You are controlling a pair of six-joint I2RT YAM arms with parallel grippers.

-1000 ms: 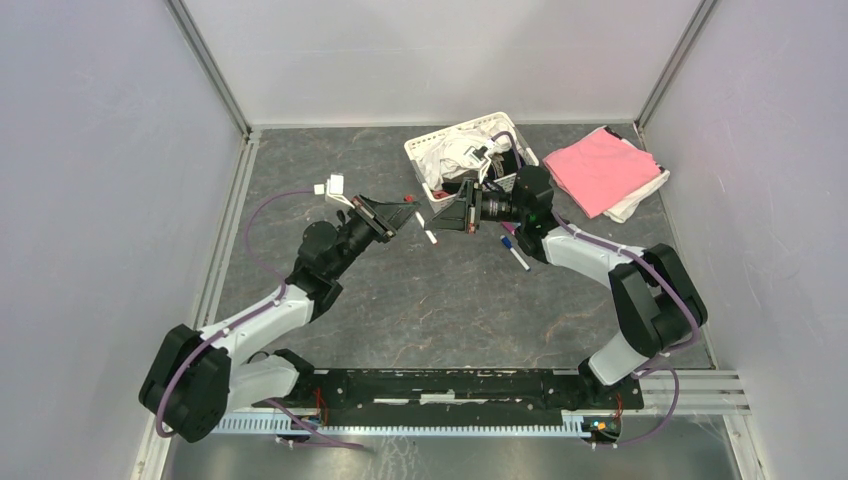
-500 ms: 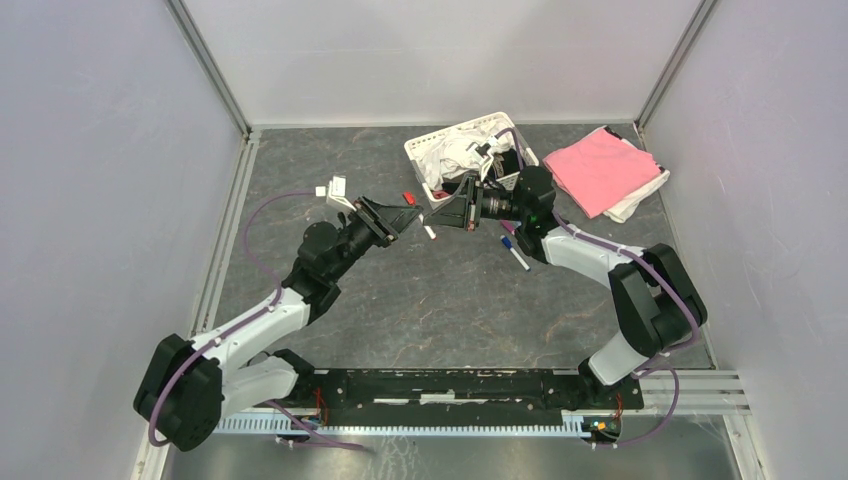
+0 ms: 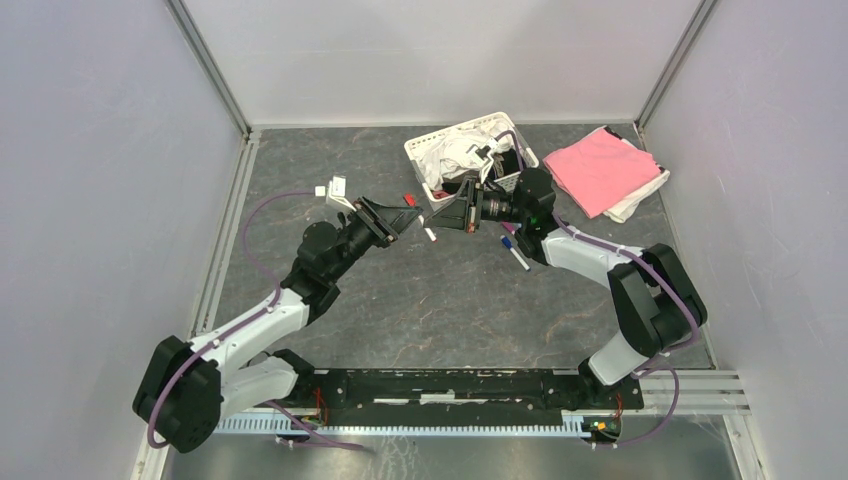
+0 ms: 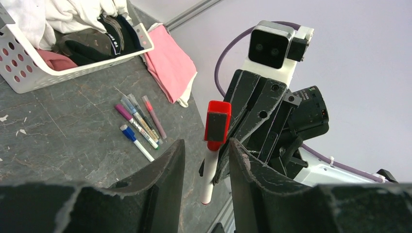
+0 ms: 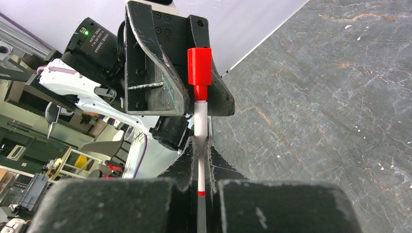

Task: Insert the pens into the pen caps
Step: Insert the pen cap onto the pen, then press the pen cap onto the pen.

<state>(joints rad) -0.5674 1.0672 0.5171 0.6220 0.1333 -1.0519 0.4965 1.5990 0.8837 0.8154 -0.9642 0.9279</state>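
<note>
You have one red-capped pen held up between the two end effectors.
Your left end effector stands part open, fingers apart, with the red cap just at their tips and not gripped. The cap sits on the end of a white pen, which your right end effector pinches tight by the barrel above the bench. Further right, the other pens lie side by side near a white basket. White lettering on a dark garment inside it is too small to read.
</note>
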